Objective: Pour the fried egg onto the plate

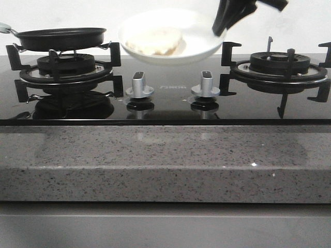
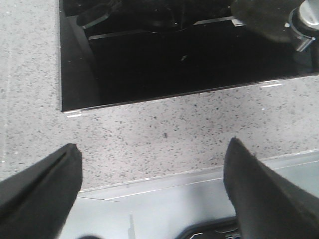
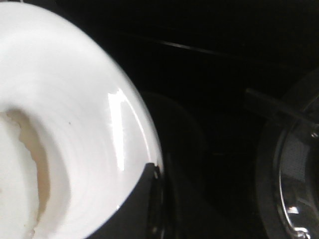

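On my far left I see a black frying pan (image 1: 61,38) sitting on the left burner (image 1: 66,70) of a glossy black glass hob (image 1: 170,106), its pale handle poking off the edge of the front view. My left fingers (image 2: 149,191) show only in the left wrist view: two dark wedge-shaped tips spread wide with nothing between them, hanging over the speckled grey stone desk (image 2: 164,132) just off the hob's corner. Moving toward the middle, two silver knobs (image 1: 139,85) stand upright on the glass, each mirrored in it. Above and behind them is the plate (image 1: 168,39), a wide shallow glossy white dish, held clear of the hob and tipped slightly. The fried egg (image 1: 155,40) lies inside it, a flat pale cream piece left of the plate's centre; in the right wrist view its edge looks thin and browned, and I can't make out the yolk. My right fingers (image 1: 227,20) are closed on the plate's right rim, one dark pad overlapping the white edge. Further right the second burner (image 1: 279,64) stands bare, with black cast pan supports. The desk front is a thick grainy grey slab; the wall behind is plain white.
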